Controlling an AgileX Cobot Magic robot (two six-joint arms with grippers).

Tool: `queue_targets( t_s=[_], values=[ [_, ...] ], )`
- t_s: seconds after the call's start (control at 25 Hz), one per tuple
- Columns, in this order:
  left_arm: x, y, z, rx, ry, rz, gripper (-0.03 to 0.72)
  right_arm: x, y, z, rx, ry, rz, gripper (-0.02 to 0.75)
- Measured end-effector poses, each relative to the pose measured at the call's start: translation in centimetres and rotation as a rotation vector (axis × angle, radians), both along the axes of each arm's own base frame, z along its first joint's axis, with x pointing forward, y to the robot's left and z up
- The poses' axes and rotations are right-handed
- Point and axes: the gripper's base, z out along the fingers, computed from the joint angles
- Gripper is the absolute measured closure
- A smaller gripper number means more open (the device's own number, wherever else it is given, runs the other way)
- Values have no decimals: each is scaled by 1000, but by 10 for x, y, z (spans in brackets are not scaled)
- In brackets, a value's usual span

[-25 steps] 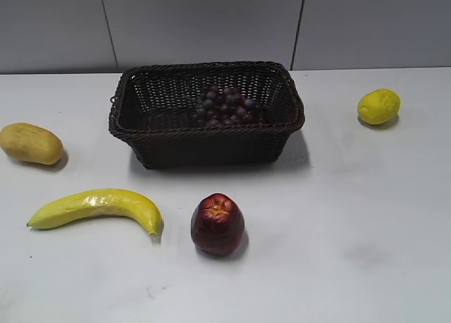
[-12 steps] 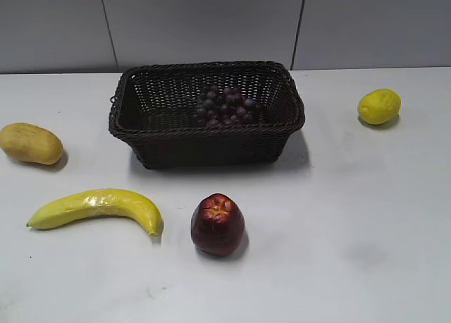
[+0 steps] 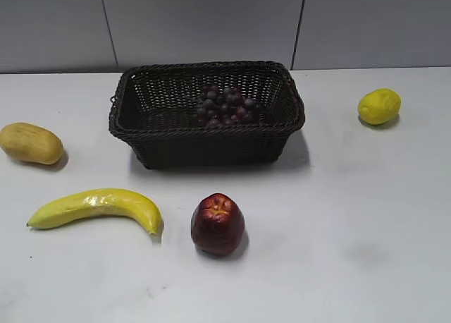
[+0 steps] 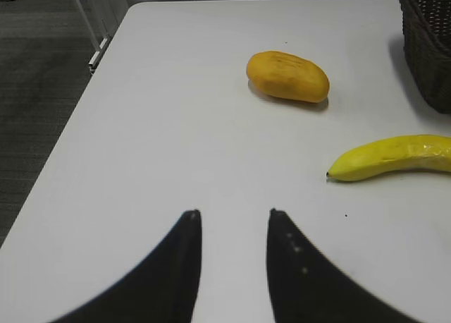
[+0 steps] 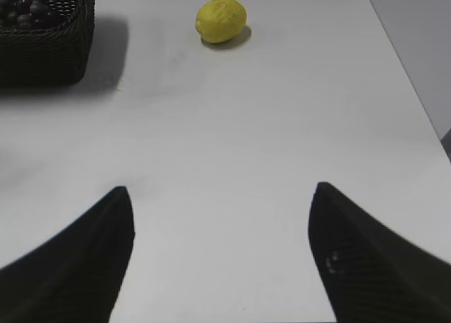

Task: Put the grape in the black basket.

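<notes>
Grape (image 3: 224, 106) in black basket (image 3: 204, 142), right end effector (image 5: 222, 190) seemingly spread

The near wall of the black basket (image 3: 204, 143) hides the lower part of the grape (image 3: 224, 106); no stem can be made out. In the left wrist view the basket is cut off at the upper right edge, and the banana (image 4: 392, 157) runs off the right side. In the right wrist view only a corner of basket shows at upper left. Both pairs of fingers (image 4: 187, 266) (image 5: 356, 259) are cropped by the bottom edge.
</notes>
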Motion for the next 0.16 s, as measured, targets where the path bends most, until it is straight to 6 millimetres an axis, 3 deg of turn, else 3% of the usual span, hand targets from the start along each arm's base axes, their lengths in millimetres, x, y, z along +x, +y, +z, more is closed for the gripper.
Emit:
queue_targets(
  t_s=[0.16],
  values=[
    [0,0,0,0,0,0,452,0,0,0,0,0,0,155]
  ],
)
